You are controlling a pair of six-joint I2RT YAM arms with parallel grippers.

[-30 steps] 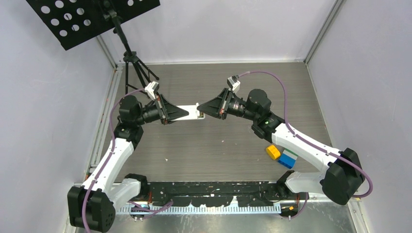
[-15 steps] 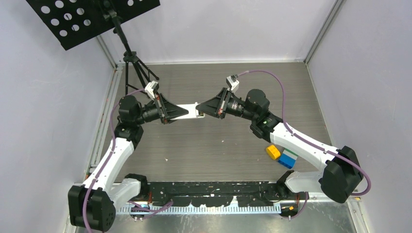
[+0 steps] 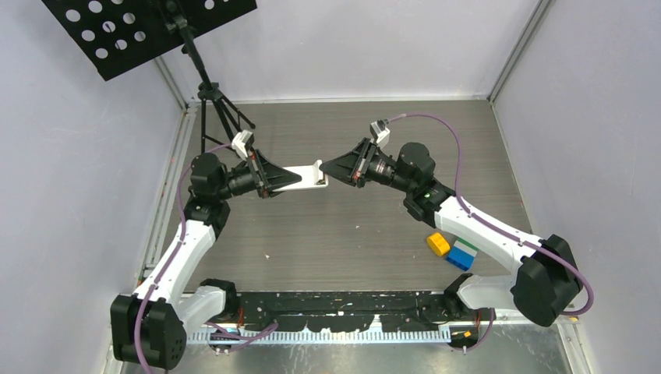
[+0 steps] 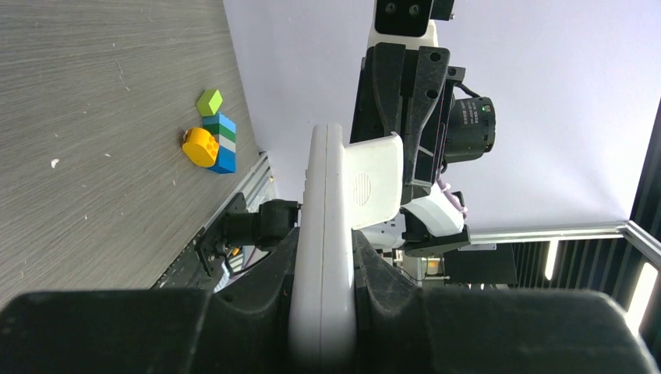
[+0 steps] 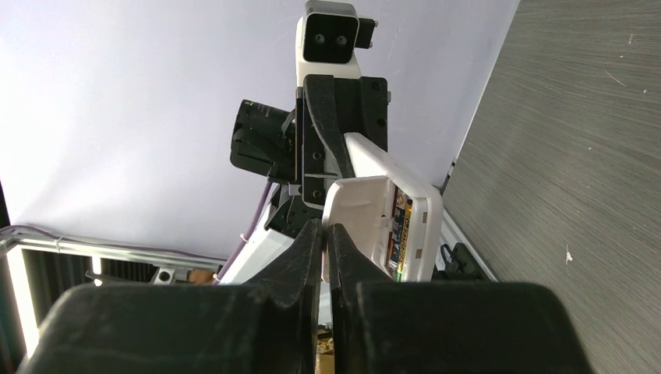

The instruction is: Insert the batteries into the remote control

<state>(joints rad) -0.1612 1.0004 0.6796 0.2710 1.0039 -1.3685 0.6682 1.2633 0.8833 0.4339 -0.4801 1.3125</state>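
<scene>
My left gripper (image 3: 295, 180) is shut on a white remote control (image 3: 302, 176) and holds it level above the table; the left wrist view shows the remote (image 4: 327, 234) edge-on between the jaws. Its white battery cover (image 5: 355, 210) stands open at the free end. A gold-and-black battery (image 5: 402, 230) lies in the open compartment. My right gripper (image 3: 325, 166) meets that end with its jaws almost closed on the cover's edge (image 5: 325, 227). I see no loose batteries.
A yellow block (image 3: 438, 244) and a blue, white and green block stack (image 3: 462, 255) lie on the table under the right arm. They also show in the left wrist view (image 4: 212, 144). A black music stand (image 3: 210, 101) stands at the back left.
The remote's free end and my right gripper have both barely moved. The cover now stands further off the remote.
</scene>
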